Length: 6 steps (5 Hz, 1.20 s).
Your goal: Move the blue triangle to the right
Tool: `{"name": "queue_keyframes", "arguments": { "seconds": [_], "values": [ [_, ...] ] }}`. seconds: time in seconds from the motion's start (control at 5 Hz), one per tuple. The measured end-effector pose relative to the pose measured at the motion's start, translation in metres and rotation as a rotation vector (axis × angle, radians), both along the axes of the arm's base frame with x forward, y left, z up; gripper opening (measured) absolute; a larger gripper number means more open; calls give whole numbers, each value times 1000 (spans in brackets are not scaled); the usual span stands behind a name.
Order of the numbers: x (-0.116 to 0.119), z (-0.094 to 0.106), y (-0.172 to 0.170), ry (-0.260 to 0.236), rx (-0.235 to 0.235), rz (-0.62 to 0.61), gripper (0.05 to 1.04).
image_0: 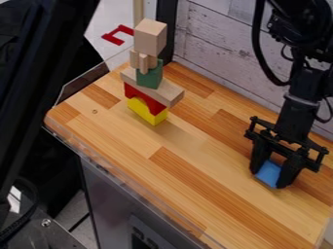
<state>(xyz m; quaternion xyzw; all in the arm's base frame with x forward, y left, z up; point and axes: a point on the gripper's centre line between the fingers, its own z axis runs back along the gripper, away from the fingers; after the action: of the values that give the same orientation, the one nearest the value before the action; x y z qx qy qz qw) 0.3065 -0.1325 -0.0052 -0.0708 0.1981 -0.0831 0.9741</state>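
The blue triangle (267,174) sits low between the fingers of the black two-finger gripper (268,178), at the right side of the counter (195,154), well apart from the block tower at the left. The jaws look closed on it, one against each side, though only a flat blue face shows (its triangular outline is mostly covered). I can't tell whether it touches the wood or hangs just above it. The likeliest trouble is a poor hold: if the tips grip a sloping side, the piece could twist or squirt out during a sideways move. Dragging it pressed to the wood might tip it, and letting go too high could make it topple. The tower, with a wooden cube (150,37) perched over a green block (149,74), a red arch (143,98) and a yellow block (147,111), would fall at a small knock, but a rightward move should lead away from it. Room on that side seems limited: the wood runs on a little way to the counter's right end, while the white plank wall (214,48) stands behind and could catch the wide gripper frame. A short, level shift seems wisest, stopping well inside the edge.
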Motion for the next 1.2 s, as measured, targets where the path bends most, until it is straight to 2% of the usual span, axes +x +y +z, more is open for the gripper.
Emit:
{"name": "queue_keyframes", "arguments": {
  "seconds": [0.2,0.4,0.6,0.8,1.0,1.2],
  "values": [
    [-5,2,4,9,29,39,897],
    [-6,48,18,-138,28,120,1000],
    [-5,104,37,-319,48,176,999],
    [-6,147,45,-369,71,157,999],
    [-6,162,57,-352,87,129,999],
    [-3,164,72,-316,104,132,999]
  ]
}}
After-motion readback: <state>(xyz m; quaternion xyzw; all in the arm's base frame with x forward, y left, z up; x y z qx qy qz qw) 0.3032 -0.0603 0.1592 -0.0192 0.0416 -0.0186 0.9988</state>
